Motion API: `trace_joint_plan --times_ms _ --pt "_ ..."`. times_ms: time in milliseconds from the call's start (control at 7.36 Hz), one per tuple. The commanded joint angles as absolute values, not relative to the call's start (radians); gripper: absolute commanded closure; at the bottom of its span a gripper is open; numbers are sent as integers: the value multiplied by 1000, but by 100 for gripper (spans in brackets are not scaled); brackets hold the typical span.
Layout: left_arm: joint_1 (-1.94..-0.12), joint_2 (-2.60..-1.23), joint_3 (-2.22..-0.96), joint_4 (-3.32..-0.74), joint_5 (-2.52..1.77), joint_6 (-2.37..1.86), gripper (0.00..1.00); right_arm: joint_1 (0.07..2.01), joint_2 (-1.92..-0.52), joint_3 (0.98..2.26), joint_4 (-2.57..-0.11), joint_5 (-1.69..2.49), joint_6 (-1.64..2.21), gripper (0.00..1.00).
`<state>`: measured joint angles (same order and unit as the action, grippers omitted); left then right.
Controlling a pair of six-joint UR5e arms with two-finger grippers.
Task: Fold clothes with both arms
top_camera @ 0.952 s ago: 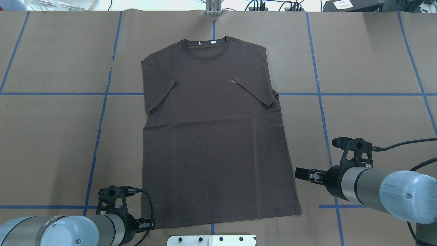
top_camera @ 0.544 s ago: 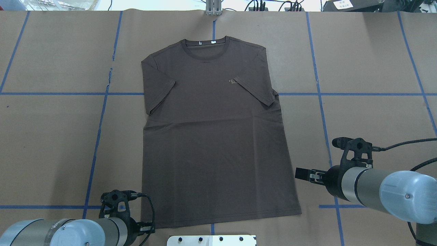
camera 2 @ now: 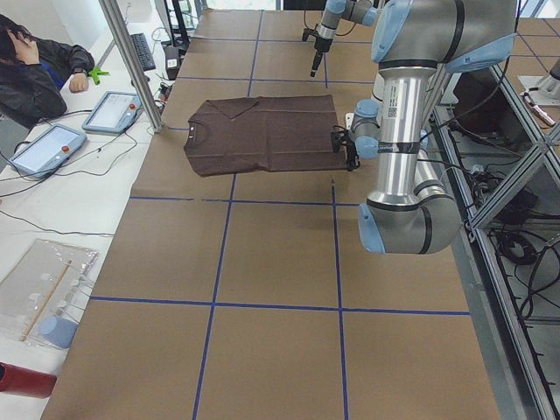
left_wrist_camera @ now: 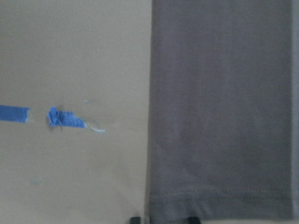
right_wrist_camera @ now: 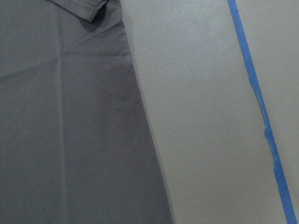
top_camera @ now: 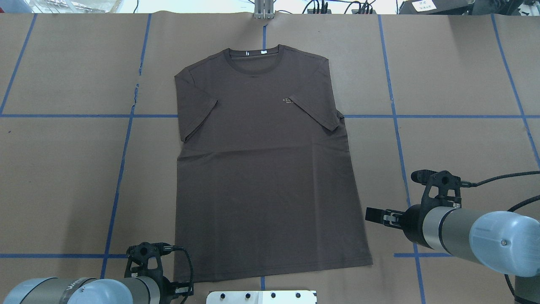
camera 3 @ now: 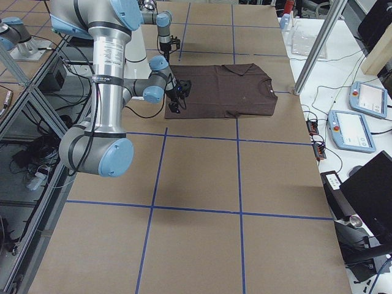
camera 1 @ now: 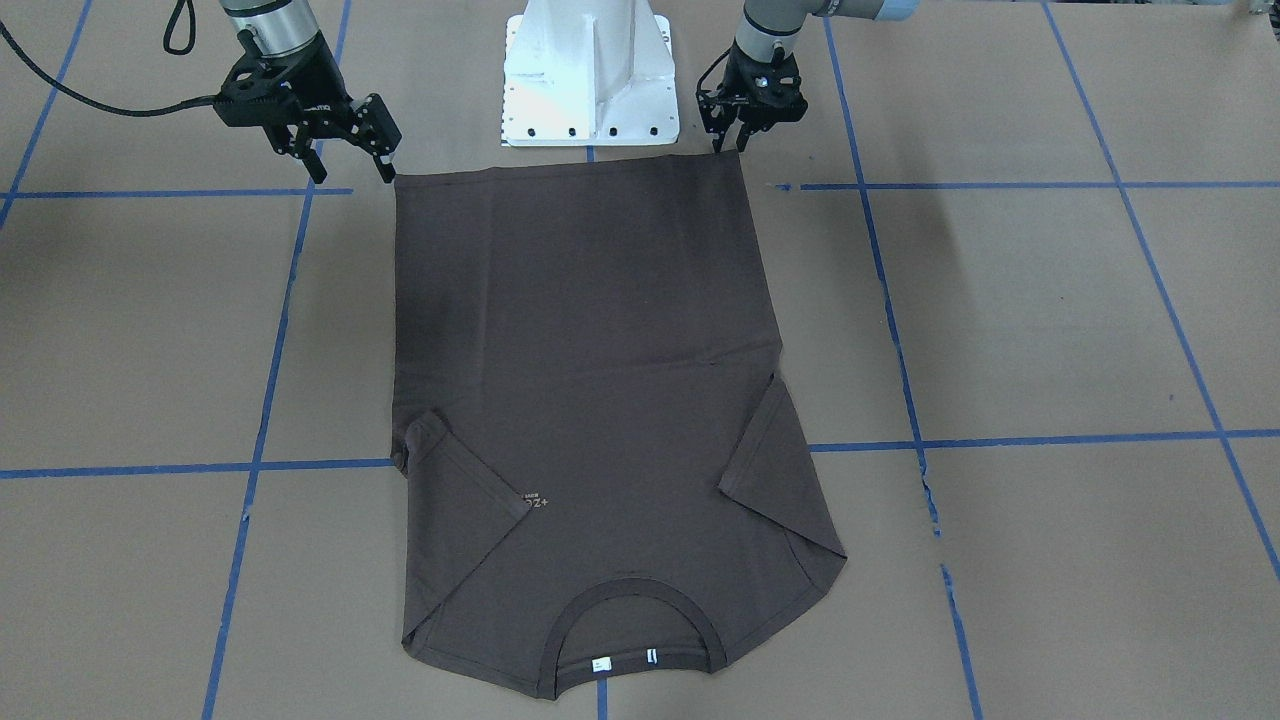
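Observation:
The dark brown T-shirt (top_camera: 261, 169) lies flat and face up on the brown table, with its collar (top_camera: 253, 59) far from me and its hem near me. Both sleeves are folded in over the chest. My left gripper (camera 1: 731, 148) is open, low at the shirt's near left hem corner. In the left wrist view its fingertips (left_wrist_camera: 190, 219) straddle the side edge of the shirt (left_wrist_camera: 219, 116) at the hem. My right gripper (camera 1: 350, 165) is open wide and empty, raised just outside the right hem corner. The right wrist view shows the shirt's side edge (right_wrist_camera: 60, 130) and bare table with a tape line beside it.
The white pedestal base (camera 1: 590, 70) stands just behind the hem, between the two arms. Blue tape lines (top_camera: 122, 160) cross the brown table cover. A metal post (top_camera: 263, 9) stands at the far edge. In the exterior left view, pendant tablets (camera 2: 114, 109) lie beyond the collar.
My left arm has drawn back toward my base, which brought its gripper to the hem corner. The right arm and the shirt have not moved.

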<state>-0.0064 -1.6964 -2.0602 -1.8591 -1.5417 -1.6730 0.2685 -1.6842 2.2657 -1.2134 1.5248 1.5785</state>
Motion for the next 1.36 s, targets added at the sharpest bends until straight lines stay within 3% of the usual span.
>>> trace_joint_plan --times_ms 0,136,544,680,816,1224 --pt "-2 -1700 -2060 -1859 -1542 -1680 95 268 -1686 2267 -1213 1525 1578 2" --pt "-2 -1700 -2062 -1859 -1531 -1681 100 268 -1686 2266 -1213 1525 1578 2" --pt "-11 -1698 -2080 -1859 -1525 -1678 100 267 -1686 2267 -1213 1525 1578 2" --pt "-12 -1697 -2086 -1858 -1525 -1672 59 268 -1686 2267 -1213 1525 1578 2" --pt "-14 -1694 -2086 -1858 -1526 -1667 43 268 -1686 2267 -1213 1525 1578 2" --pt "-12 -1690 -2083 -1858 -1526 -1667 43 268 -1686 2267 -1213 1525 1578 2"
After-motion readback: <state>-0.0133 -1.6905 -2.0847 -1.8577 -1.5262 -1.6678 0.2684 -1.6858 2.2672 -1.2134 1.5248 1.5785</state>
